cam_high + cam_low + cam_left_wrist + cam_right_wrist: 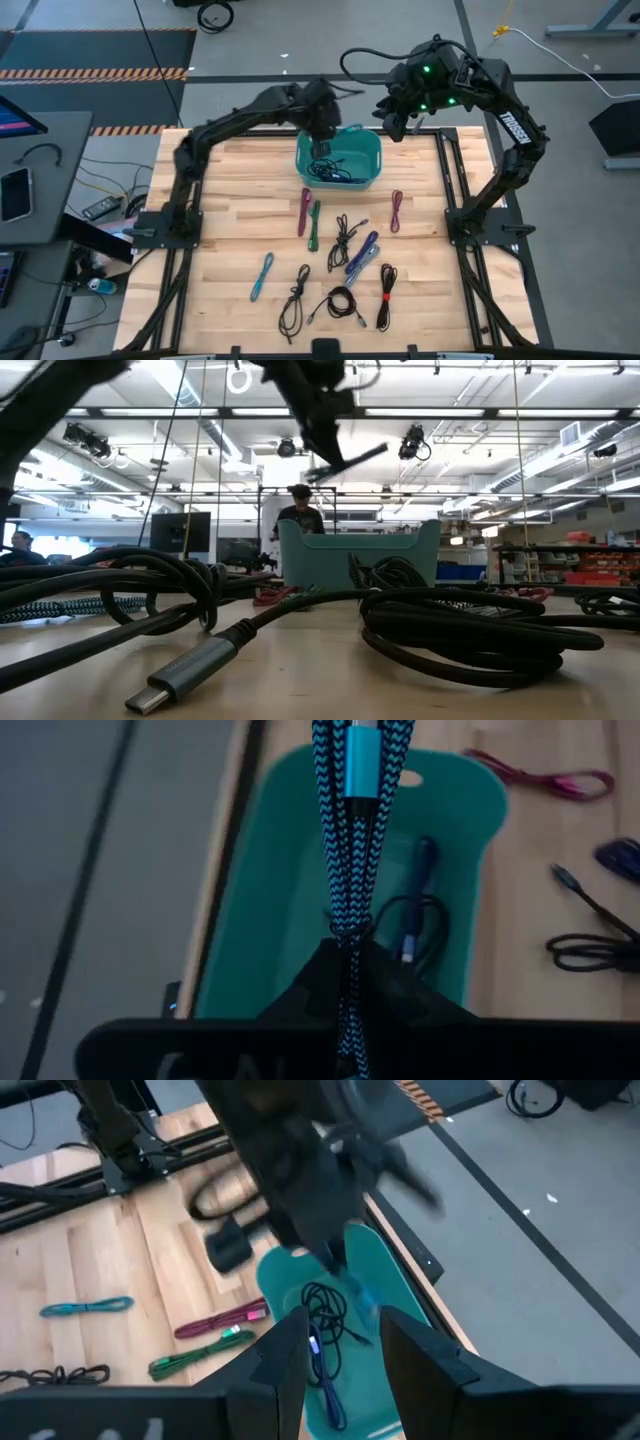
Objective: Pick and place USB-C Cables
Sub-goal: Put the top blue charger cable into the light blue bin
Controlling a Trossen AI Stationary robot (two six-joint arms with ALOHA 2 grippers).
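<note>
The teal bin (345, 165) stands at the table's far middle with a black cable and a blue one (415, 920) inside. My left gripper (320, 148) hovers over the bin's far left part, shut on a blue-and-black braided USB-C cable (350, 840). My right gripper (340, 1340) hangs above the bin's far right corner (393, 125), open, with nothing between its fingers. Several more cables lie flat on the table nearer me: magenta (303, 212), green (314, 225), blue (262, 275), purple (362, 257) and black (340, 303). My left gripper pinches the folded braided cable between its two fingers (385, 985), several strands together (348, 935). The fingers slant down from the table's left side and lie across the bundle. The bundle sticks out beside the fingertips, its blue plug (362, 770) at the free end, clear above the bin.
A second magenta cable (396, 210) and a black one with a red tie (386, 297) lie at the right. Black rails (447, 170) run along the table's sides. In the low view black cables with a plug (190, 670) fill the foreground; a person (300, 510) stands behind the bin.
</note>
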